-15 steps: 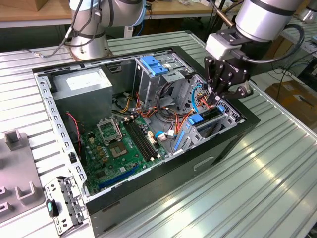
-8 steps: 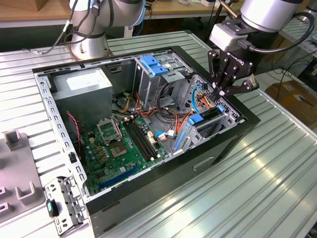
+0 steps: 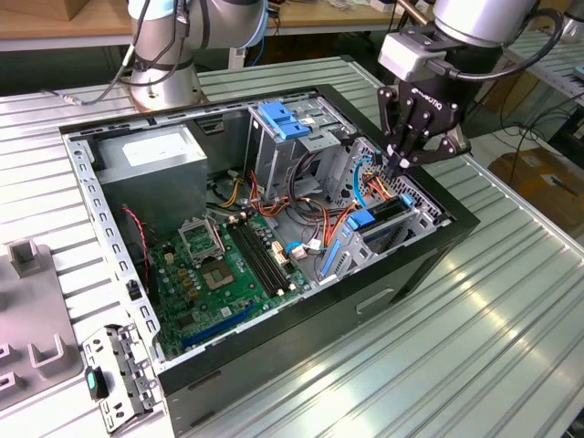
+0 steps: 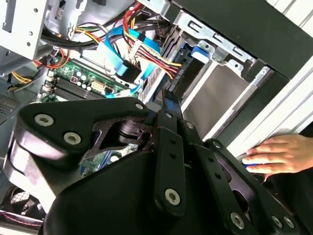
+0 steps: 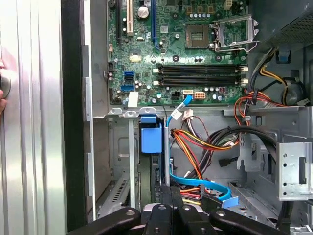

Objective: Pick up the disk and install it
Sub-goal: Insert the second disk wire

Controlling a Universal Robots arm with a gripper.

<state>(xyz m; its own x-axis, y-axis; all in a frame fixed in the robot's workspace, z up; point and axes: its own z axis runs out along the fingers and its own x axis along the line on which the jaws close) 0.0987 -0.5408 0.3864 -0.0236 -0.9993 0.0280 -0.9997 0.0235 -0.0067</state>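
An open desktop computer case point(image 3: 274, 228) lies on its side on a ribbed metal table point(image 3: 474, 328), seen from above in the exterior view. Going from the exterior view's left: a grey moulded fixture point(image 3: 32, 310) sits at the table's left edge, with a small perforated metal bracket point(image 3: 114, 374) beside the case's near left corner. Inside the case, the silver power supply point(image 3: 151, 155) fills the far left corner, and the green motherboard point(image 3: 228, 265) covers the floor along the near wall. Towards the middle stands a tall metal cage point(image 3: 283, 151) topped by a blue plastic latch point(image 3: 285, 120), with red, orange and yellow cables point(image 3: 319, 214) trailing past it. At the case's right end is the drive bay point(image 3: 401, 214), and the disk point(image 3: 370, 224) stands on edge in it, its blue carrier tab showing in the exterior view and in the first wrist view point(image 5: 151, 137). The black gripper point(image 3: 399, 166) hangs directly over that bay, fingertips down among the cables just above the disk; the fingers look drawn close together, holding nothing, with the disk below them and apart. In the second wrist view a person's hand point(image 4: 279, 154) rests on the table just outside the case's wall.
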